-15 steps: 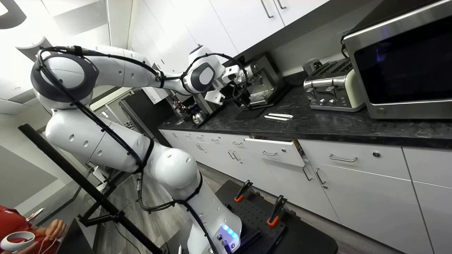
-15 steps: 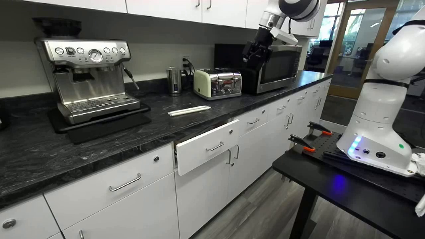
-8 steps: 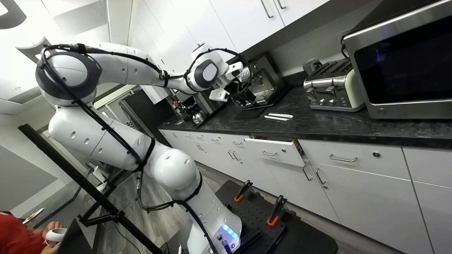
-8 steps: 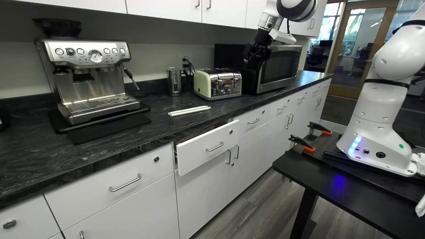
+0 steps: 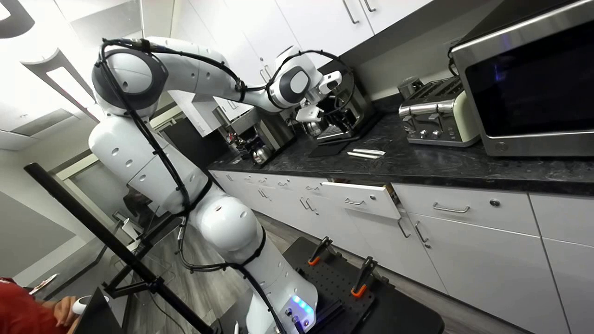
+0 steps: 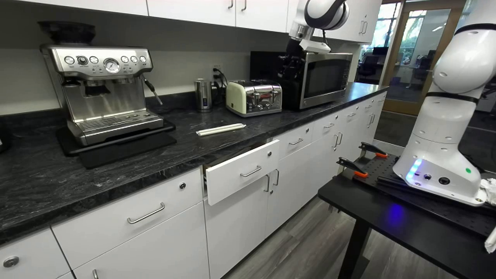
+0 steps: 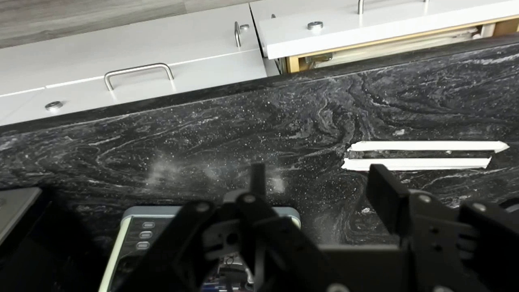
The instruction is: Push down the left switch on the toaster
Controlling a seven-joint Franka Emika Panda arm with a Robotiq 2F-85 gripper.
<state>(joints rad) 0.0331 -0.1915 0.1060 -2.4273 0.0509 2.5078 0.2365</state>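
Note:
The silver toaster (image 5: 431,123) with cream ends stands on the dark counter beside the microwave; it also shows in an exterior view (image 6: 254,99). Its left lever (image 5: 408,119) and right lever (image 5: 434,117) are on the front face. In the wrist view the toaster (image 7: 134,231) is at the bottom left, with three small buttons visible; my left finger covers much of it and its levers are not clear. My gripper (image 7: 317,176) is open and empty. In the exterior views, my gripper (image 5: 341,123) (image 6: 288,69) hangs in the air, above toaster height, apart from it.
The microwave (image 5: 529,88) stands right beside the toaster, with a metal canister (image 6: 203,95) on its other side. Two white sticks (image 6: 221,129) lie on the counter. A coffee machine (image 6: 104,93) stands further left. A drawer (image 6: 242,174) is pulled out. Upper cabinets (image 5: 297,28) hang above.
The arm has reached further toward the counter and the toaster, with the gripper shifted the same way. The toaster and the other things on the counter have not moved.

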